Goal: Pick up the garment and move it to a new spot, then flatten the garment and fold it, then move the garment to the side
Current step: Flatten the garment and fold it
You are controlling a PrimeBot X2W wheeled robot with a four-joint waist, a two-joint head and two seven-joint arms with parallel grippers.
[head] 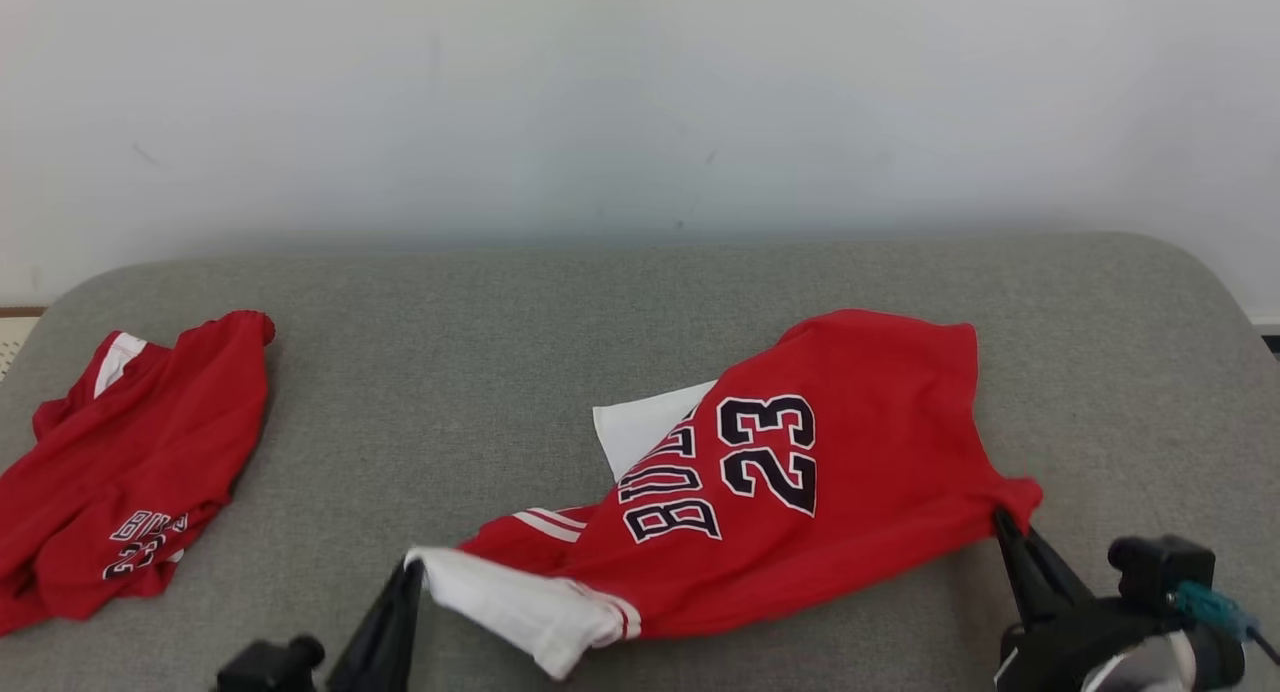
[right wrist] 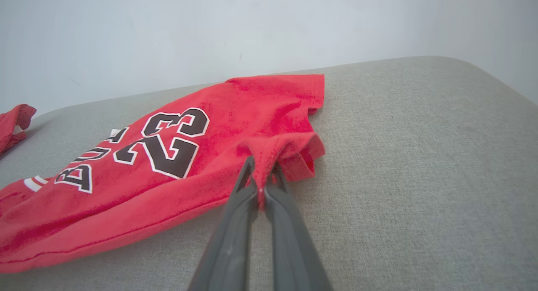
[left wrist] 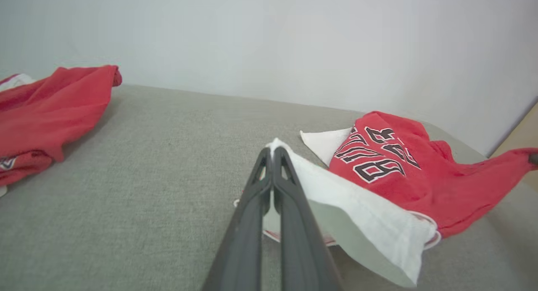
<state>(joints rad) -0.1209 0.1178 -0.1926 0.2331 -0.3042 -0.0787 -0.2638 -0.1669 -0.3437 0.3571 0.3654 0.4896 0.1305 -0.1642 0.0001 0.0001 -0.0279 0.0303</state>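
- The garment [head: 800, 472], a red jersey printed with a black 23, is seen at the lower centre-right of the head view, rumpled on the grey padded surface [head: 500, 322].
- The left gripper [head: 412, 567] is found at the lower left of that view, its fingers pressed together on the end of the white sleeve [head: 520, 602].
- The right gripper [head: 1002, 520] is seen at the lower right, clamped on a bunched red corner of the garment.
- In the right wrist view, that corner is drawn into a small peak between the dark fingers.
- A second red garment [head: 130, 472] is crumpled at the left edge, well apart from the first.
- A white wall [head: 640, 92] is seen across the top of the frame.
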